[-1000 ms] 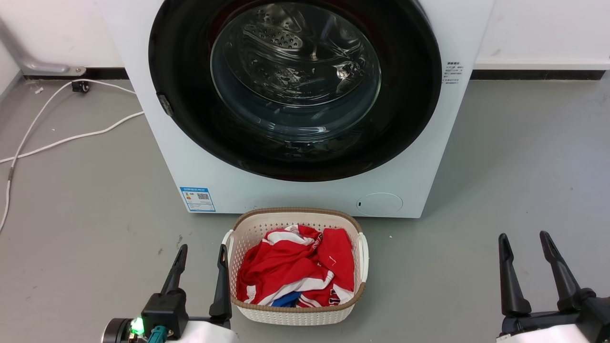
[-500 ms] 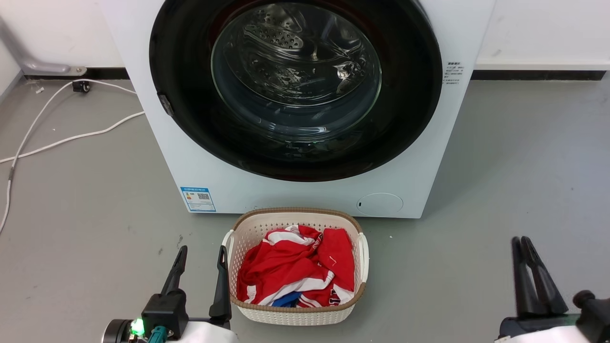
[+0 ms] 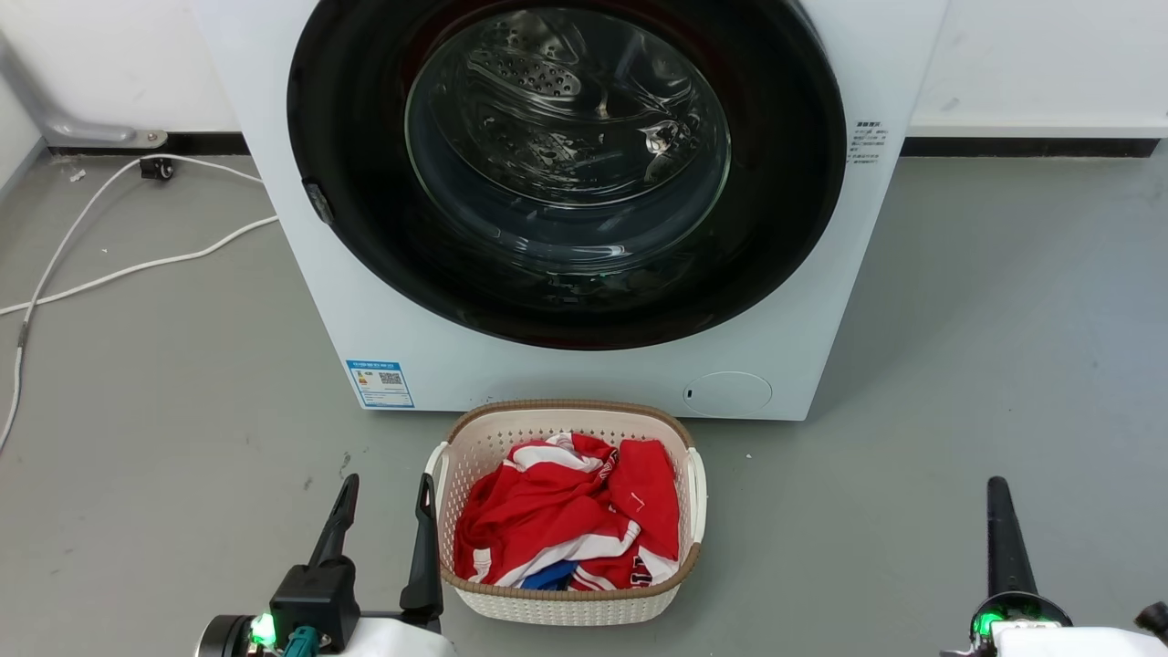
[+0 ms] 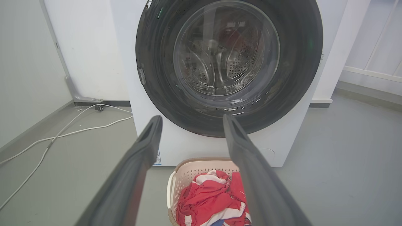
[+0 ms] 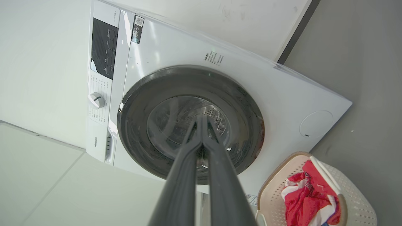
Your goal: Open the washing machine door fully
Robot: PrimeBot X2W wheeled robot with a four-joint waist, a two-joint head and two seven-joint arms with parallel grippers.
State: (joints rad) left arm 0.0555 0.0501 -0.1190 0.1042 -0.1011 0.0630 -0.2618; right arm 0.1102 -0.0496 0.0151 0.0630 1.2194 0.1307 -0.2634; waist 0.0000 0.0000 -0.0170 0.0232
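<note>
The white washing machine [image 3: 812,356] stands straight ahead, its front facing me. Its round glossy black door [image 3: 785,182] lies flat against the front, with a small latch tab [image 3: 317,202] on its left edge. My left gripper [image 3: 386,484] hovers low at the lower left, open and empty, well short of the machine. My right gripper [image 3: 999,488] is at the lower right, fingers pressed together with nothing between them. In the left wrist view the open left gripper [image 4: 191,119] points at the door [image 4: 298,62]. In the right wrist view the shut right gripper [image 5: 200,118] points at the door [image 5: 248,125].
A white woven basket [image 3: 566,409] holding red, white and blue clothes sits on the grey floor just in front of the machine, beside my left gripper. White cables [image 3: 137,265] trail across the floor to the left. The control panel and dial [image 5: 96,99] show on the machine.
The right gripper's fingers have closed together, and the hand has rolled and sunk lower in the head view. The left gripper and the door have not moved.
</note>
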